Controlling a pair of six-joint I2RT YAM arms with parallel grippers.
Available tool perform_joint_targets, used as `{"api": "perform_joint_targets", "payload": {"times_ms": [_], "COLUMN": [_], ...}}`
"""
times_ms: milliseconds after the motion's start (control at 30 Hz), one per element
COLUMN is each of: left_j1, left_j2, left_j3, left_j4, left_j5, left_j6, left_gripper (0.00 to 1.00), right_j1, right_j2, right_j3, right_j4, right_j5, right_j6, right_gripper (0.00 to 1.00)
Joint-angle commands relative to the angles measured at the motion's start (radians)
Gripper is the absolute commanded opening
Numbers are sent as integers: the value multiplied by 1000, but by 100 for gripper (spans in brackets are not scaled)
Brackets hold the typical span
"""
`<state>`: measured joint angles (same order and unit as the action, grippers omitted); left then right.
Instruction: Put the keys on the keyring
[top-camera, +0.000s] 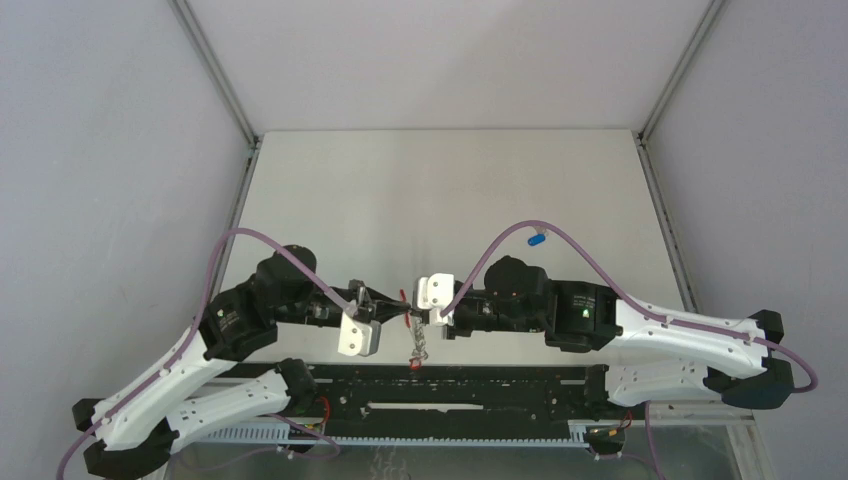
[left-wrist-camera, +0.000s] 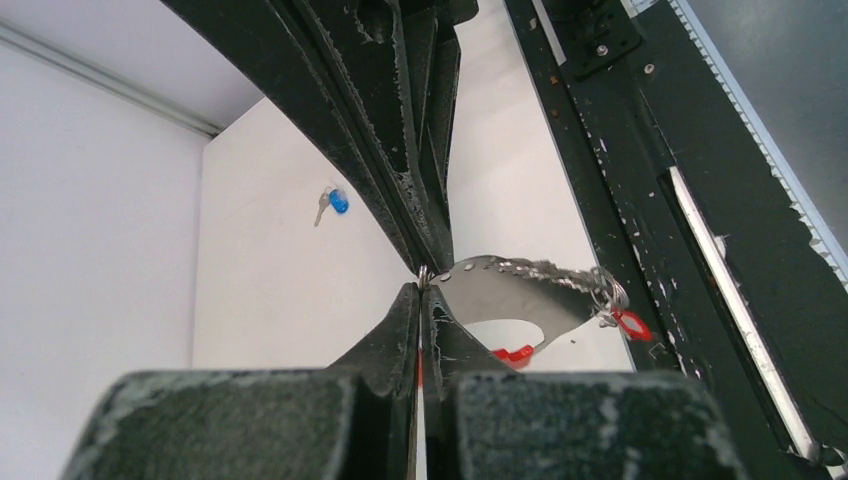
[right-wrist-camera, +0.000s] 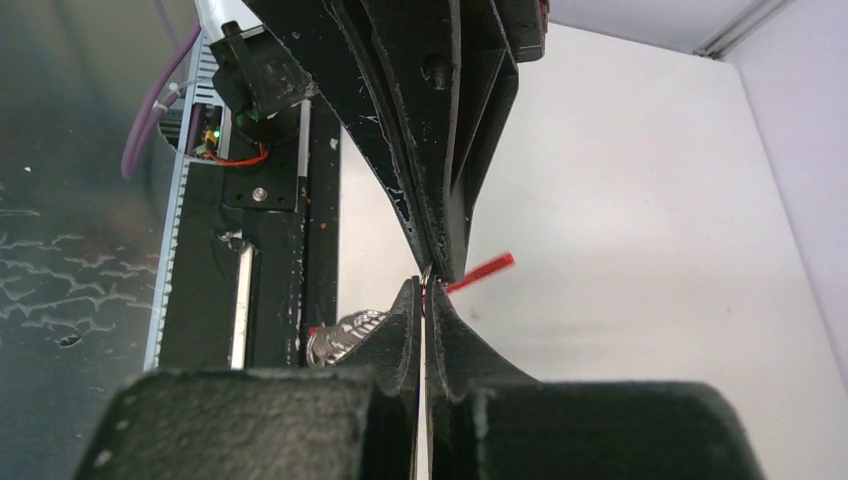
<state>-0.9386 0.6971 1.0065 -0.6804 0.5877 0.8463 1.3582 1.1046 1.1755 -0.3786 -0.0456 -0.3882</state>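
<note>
Silver metal glints right where your two grippers meet. The left gripper (left-wrist-camera: 420, 296) is clenched. The right gripper (right-wrist-camera: 423, 292) is clenched too, tip to tip against it. A small ring of the keyring (left-wrist-camera: 540, 272) sits pinched at that junction, though you cannot tell which pair of fingers bears on it more.

From there the rest of the keyring hangs free above the near edge of the table (top-camera: 440, 190). Its red band (right-wrist-camera: 480, 271) pokes out just beside the fingertips, and its silver cluster trails downward.

At the far end of that cluster dangles the red-tagged key (left-wrist-camera: 632, 325). Since it hangs off the rings rather than lying on the table, it looks to be threaded on already, but the join itself is too small to confirm.

The blue-tagged key (top-camera: 537, 239) lies flat on the table, well apart from both grippers and beyond the right arm.

So count yourself roughly halfway. One key seems done. The blue one has yet to be picked up, brought to the ring and worked on.
</note>
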Motion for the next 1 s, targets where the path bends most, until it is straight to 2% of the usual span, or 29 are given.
{"api": "perform_joint_targets", "payload": {"times_ms": [0, 167, 233, 267, 300, 400, 533, 667, 800, 967], "left_j1": [-9, -9, -9, -8, -8, -7, -5, 9, 30, 35], "left_j2": [-12, -13, -17, -20, -21, -30, -59, -60, -46, -45], "left_j3": [23, 28, 36, 39, 42, 38, -6, -41, -56, -62], "left_j4": [67, 87, 85, 84, 85, 73, 103, 214, 275, 279], "left_j5": [8, 0, -13, -24, -33, -30, -30, -72, -26, 55], "left_j6": [-17, -79, -121, -148, -177, -265, -344, -490, -618, -629], "left_gripper": [0, 2, 27, 36, 42, 48, 47, 38, 34, 29], "right_j1": [8, -28, -64, -77, -85, -124, -163, -179, -179, -180], "right_j2": [17, 10, -22, -48, -80, -148, -198, -217, -223, -221], "right_j3": [43, 42, 20, -12, -43, -123, -189, -225, -250, -261], "right_j4": [50, 51, 92, 138, 188, 292, 366, 434, 480, 507], "right_j5": [17, 20, -13, -31, -51, -124, -226, -266, -278, -290], "right_j6": [9, 78, 124, 138, 155, 220, 280, 332, 360, 376], "right_gripper": [0, 0, 0, 0, 0, 0, 0, 0, 0, 0]}}
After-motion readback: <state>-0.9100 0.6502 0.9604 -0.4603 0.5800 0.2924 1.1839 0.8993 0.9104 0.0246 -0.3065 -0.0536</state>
